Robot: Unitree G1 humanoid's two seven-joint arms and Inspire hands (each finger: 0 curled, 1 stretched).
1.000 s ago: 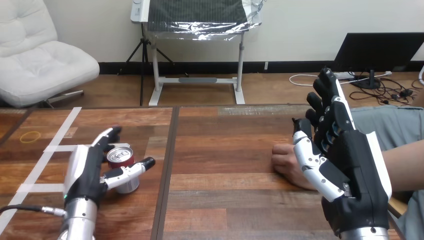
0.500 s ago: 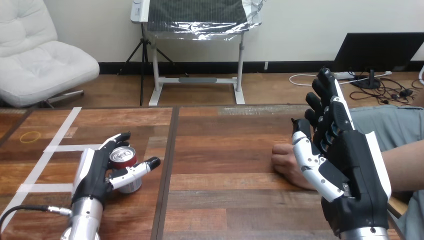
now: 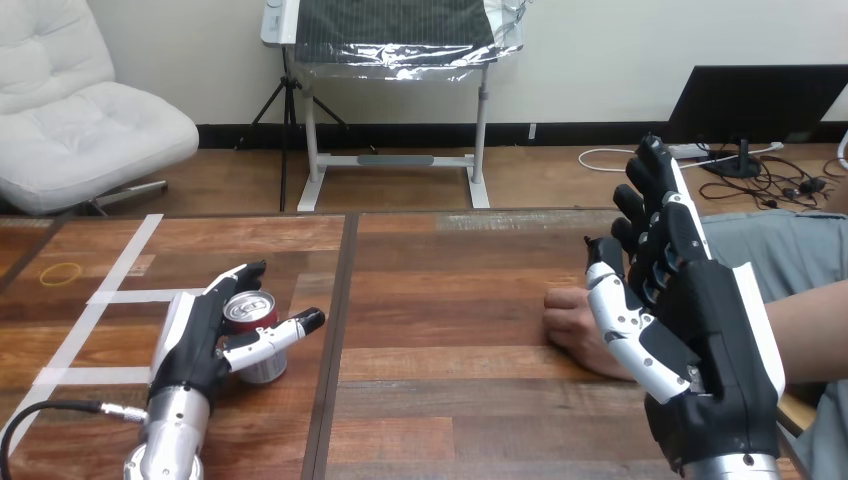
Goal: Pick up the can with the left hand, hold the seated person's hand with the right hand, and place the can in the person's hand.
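A red and silver can (image 3: 256, 335) stands upright on the left half of the wooden table (image 3: 450, 290). My left hand (image 3: 195, 345) is open around it, fingers stretched along its far left side and the thumb reaching past its near right side. The person's hand (image 3: 572, 325) rests on the table at the right, partly hidden behind my right hand (image 3: 690, 320). That right hand is raised edge-on with straight fingers pointing up, open, just right of the person's hand; I cannot tell whether they touch.
White tape lines (image 3: 110, 295) cross the table's left part, and a yellow rubber band (image 3: 60, 272) lies at the far left. A dark seam (image 3: 335, 330) splits the tabletop down the middle.
My left hand has slid a little to the right and forward beside the can, with its thumb reaching further past it. The right hand and the person's hand have stayed put.
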